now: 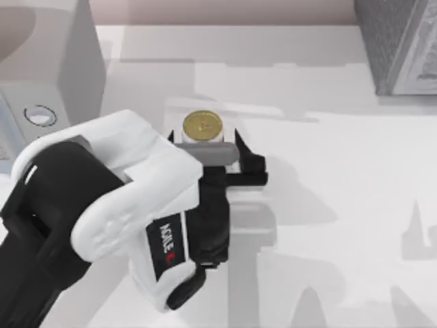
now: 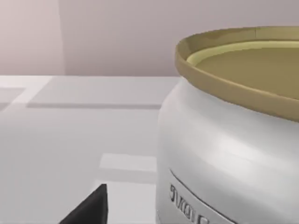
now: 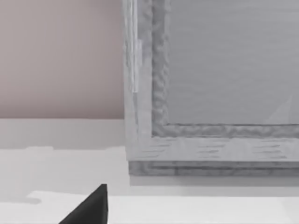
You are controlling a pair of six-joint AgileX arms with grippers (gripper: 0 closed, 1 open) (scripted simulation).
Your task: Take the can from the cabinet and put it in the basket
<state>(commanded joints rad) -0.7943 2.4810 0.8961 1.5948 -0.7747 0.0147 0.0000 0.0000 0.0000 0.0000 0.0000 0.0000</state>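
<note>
The can [image 1: 201, 125] stands upright on the white table, gold top up, well to the left of the cabinet [image 1: 403, 48] at the back right. My left gripper [image 1: 205, 143] is right at the can's near side, open, with a black finger on each side of it. In the left wrist view the can [image 2: 229, 135] looms very close, and one dark fingertip [image 2: 88, 210] stays apart from its white wall. The right wrist view faces the cabinet's pale framed front [image 3: 224, 70], with one black fingertip [image 3: 91, 207] of my open right gripper low in the picture. The basket is out of view.
A smooth white box with a round dial [image 1: 41, 115] stands at the table's left, close behind my left arm [image 1: 102, 198]. Bare tabletop [image 1: 341, 205] lies between the can and the cabinet.
</note>
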